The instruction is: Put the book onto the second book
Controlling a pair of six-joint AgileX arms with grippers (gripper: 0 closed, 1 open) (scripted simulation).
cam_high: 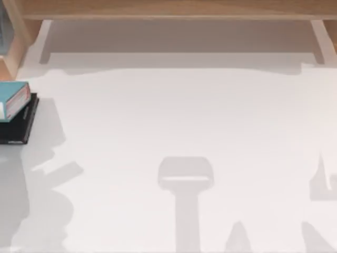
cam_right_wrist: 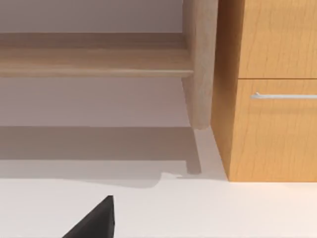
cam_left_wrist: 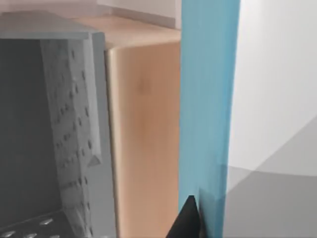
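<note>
Black fingertip (cam_left_wrist: 187,220) of the left pincer sits closest in the left wrist view, pressed right up by the teal cover of the book (cam_left_wrist: 205,109); can't tell if that pincer is open, shut or gripping. Right wrist view has one dark fingertip (cam_right_wrist: 94,220) over bare white table (cam_right_wrist: 208,213), state of the right pincer can't tell either.

Top view: the book (cam_high: 13,100) lies at 9 o'clock, hard against the left edge of the table (cam_high: 184,121), resting on top of the second book (cam_high: 20,126), spine side facing 3 o'clock, slightly skewed, black edge poking out at 6 o'clock side.

Progress: stacking looks done, teal on black. Judged left: let go if held, pull the left arm clear, check the stack stays put.

Count: one teal book, one black book, two books total. One wooden shelf unit (cam_high: 174,8) along 12 o'clock, one drawer cabinet (cam_right_wrist: 275,89) with one handle (cam_right_wrist: 282,95), one grey perforated bin (cam_left_wrist: 49,139).
</note>
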